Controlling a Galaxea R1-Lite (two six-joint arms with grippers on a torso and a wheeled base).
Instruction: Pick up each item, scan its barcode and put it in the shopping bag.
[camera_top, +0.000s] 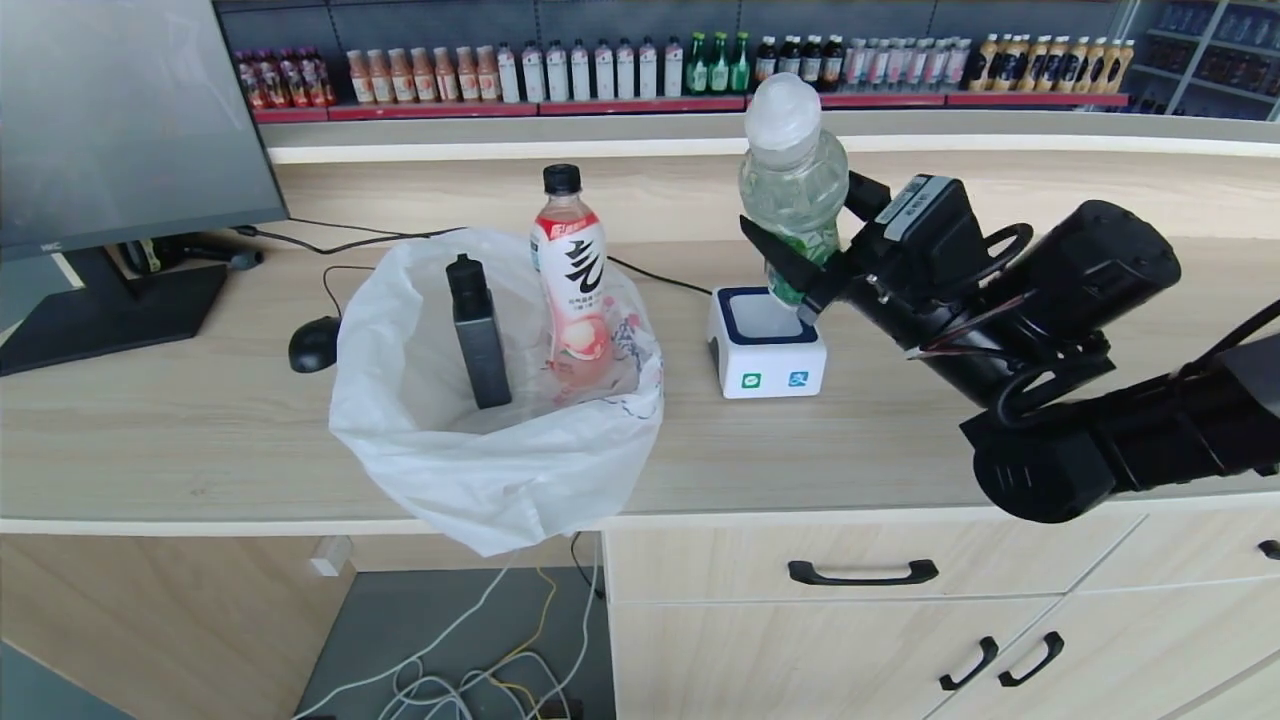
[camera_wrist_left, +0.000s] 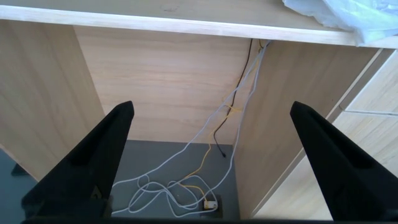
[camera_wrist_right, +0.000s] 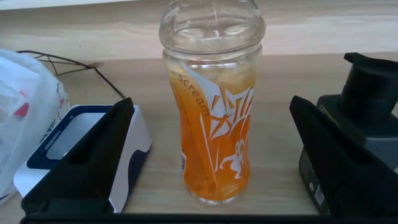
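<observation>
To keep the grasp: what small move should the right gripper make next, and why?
Probably none; keep the right gripper as it is: its part-shut fingers hold the tall clear plastic bottle, which is raised off the wooden counter.

The bottle's (camera_top: 795, 180) base is in front of the white scanner (camera_top: 765, 345), and the head view shows it held up off the counter (camera_top: 200, 440). The right wrist view cuts off the bottle's top. In that view a black object (camera_wrist_right: 367, 87) is cropped by the edge and half covered by the gripper, leaving too little to identify. The bag (camera_top: 495, 440) hides part of the mouse (camera_top: 313, 343). The monitor (camera_top: 120, 110) runs off two edges. The shelf bottles' labels are too small to read.
</observation>
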